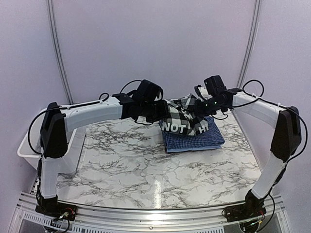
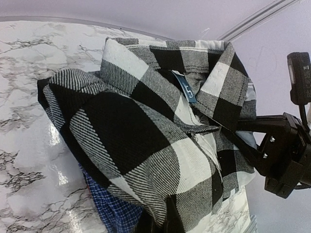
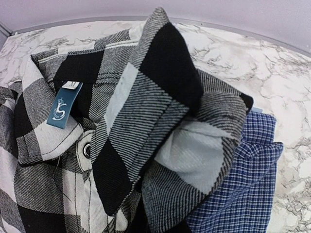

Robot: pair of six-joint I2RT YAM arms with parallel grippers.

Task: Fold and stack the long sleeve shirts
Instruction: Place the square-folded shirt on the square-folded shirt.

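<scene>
I am clamping the left gripper (image 1: 159, 112) and the right gripper (image 1: 198, 110) on the check shirt (image 1: 182, 116), one at each end of the bundle. Both jaws are closed with cloth pinched between them. In each wrist view the fabric is rising in bunched folds straight off my fingers, which are themselves hidden under it.

Position, referenced to the blue shirt (image 1: 194, 140):
- The blue shirt is lying folded flat on the table (image 1: 146, 165).
- The check shirt is sitting over the blue shirt's far part. Its lettering (image 1: 177, 128) is facing the blue shirt's near side.
- The blue shirt's near strip and near right corner are showing uncovered.
- The left gripper is standing at the blue shirt's far left edge, and the right gripper above its far right part. Neither arm is nearer.
- The collar, with its label (image 3: 63, 104), is facing up between the grippers.

Long axis: the bundle is running left to right, from one gripper to the other, roughly parallel to the blue shirt's far edge.

Judgement: the placing step is under way. The set-down is calling for both grippers to be lowering together, with a slight shift to the right, so that the edges are lining up.
</scene>
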